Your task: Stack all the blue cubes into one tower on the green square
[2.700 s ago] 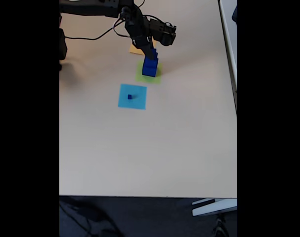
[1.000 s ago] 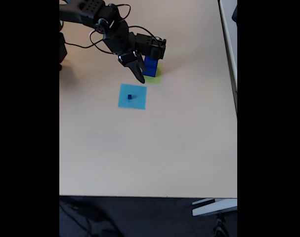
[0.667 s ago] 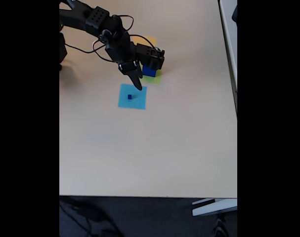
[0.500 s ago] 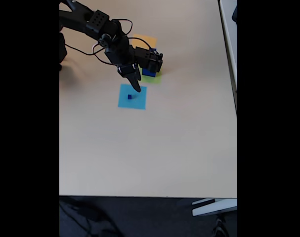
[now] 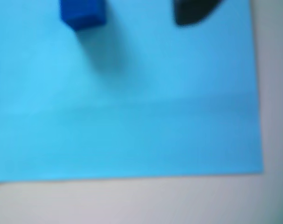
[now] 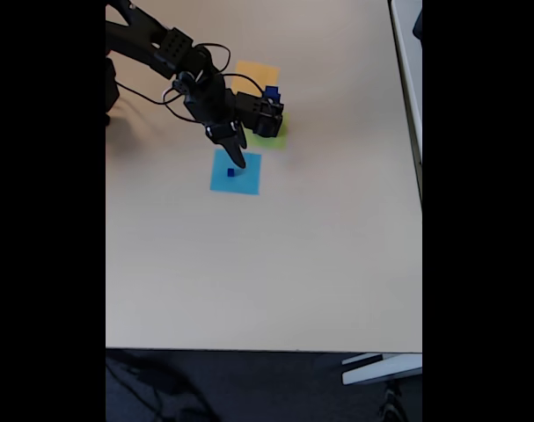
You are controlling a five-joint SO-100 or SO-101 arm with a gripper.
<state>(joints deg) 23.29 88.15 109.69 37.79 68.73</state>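
A tiny blue cube (image 6: 230, 172) sits on the light-blue paper square (image 6: 236, 172); the wrist view shows this cube (image 5: 83, 14) at its top left. My gripper (image 6: 239, 162) points down just above and right of it, and its fingers are part open with nothing held. One dark tip of the gripper (image 5: 192, 11) shows to the right of the cube, apart from it. The tower of blue cubes (image 6: 271, 91) stands on the green square (image 6: 278, 136), largely hidden behind my wrist.
An orange-yellow paper square (image 6: 256, 72) lies behind the green one. The arm and its cables (image 6: 161, 53) reach in from the upper left. The table's right edge (image 6: 413, 158) and front edge (image 6: 267, 349) bound a wide bare tan surface.
The gripper left the tower, swung left and down towards the tiny cube, and now hangs low over the light-blue square. The cubes have not moved.
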